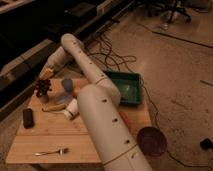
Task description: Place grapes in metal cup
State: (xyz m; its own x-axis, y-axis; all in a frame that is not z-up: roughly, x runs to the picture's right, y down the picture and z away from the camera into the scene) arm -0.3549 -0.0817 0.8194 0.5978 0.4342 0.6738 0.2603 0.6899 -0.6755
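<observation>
The grapes [42,87], a dark maroon bunch, are at the table's far left. Just below them a small tan shape shows, which looks like the metal cup [44,98]; I cannot tell whether the grapes rest in it or behind it. My gripper [46,75] is at the end of the long white arm [100,105], just above the grapes and a little to their right, very close to them or touching.
A grey-blue cup [66,84] stands right of the grapes. A white paper cup [72,109] lies on its side beside a yellow piece [52,107]. A black object [28,118] and a fork [50,151] lie nearer. A green tray [126,88] sits at the table's right and a red bowl [151,141] below the table's right edge.
</observation>
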